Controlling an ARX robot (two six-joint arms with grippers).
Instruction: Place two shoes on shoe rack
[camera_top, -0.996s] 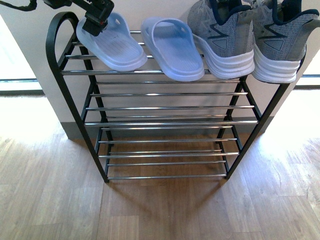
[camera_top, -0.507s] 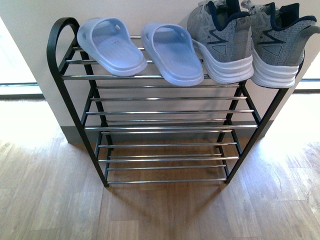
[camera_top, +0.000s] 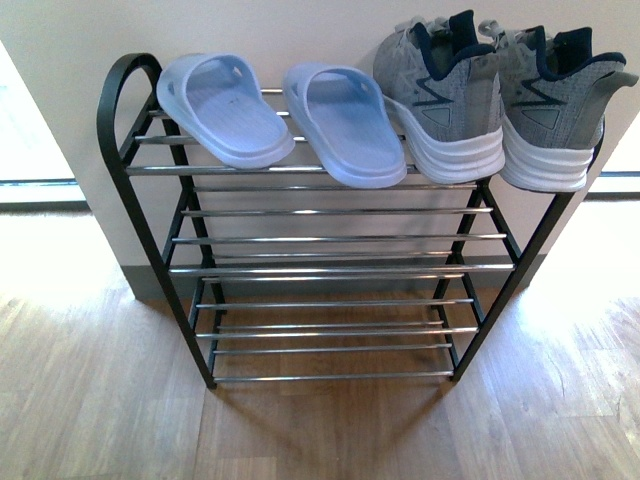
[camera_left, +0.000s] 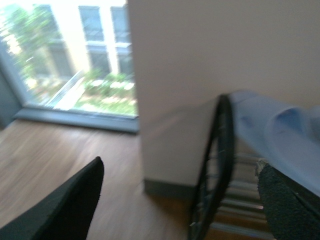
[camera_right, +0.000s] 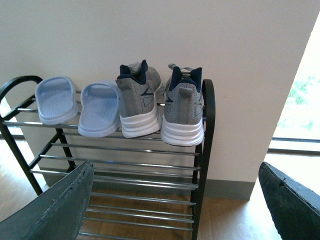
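The shoe rack (camera_top: 330, 238), a black frame with chrome rods, stands against a wall. On its top shelf lie two pale blue slides (camera_top: 225, 110) (camera_top: 345, 125) and two grey sneakers (camera_top: 440, 100) (camera_top: 555, 105), heels toward me. Neither arm shows in the front view. My left gripper (camera_left: 180, 165) is open with nothing in it, beside the rack's left end loop (camera_left: 220, 150), and a slide (camera_left: 280, 130) lies just beyond one finger. My right gripper (camera_right: 176, 167) is open with nothing in it, back from the rack (camera_right: 207, 130). It faces the sneakers (camera_right: 140, 102) (camera_right: 184, 110) and slides (camera_right: 56, 100) (camera_right: 97, 115).
A pale wall (camera_top: 300, 30) with a grey skirting (camera_right: 225, 189) backs the rack. Wooden floor (camera_top: 320, 430) spreads in front. Bright windows (camera_left: 75, 60) (camera_right: 300, 110) flank the wall. The left wrist view is blurred.
Earlier my left gripper was at the left slide at the top of the front view; it has let go and left that view. The rack now sits lower in the picture.
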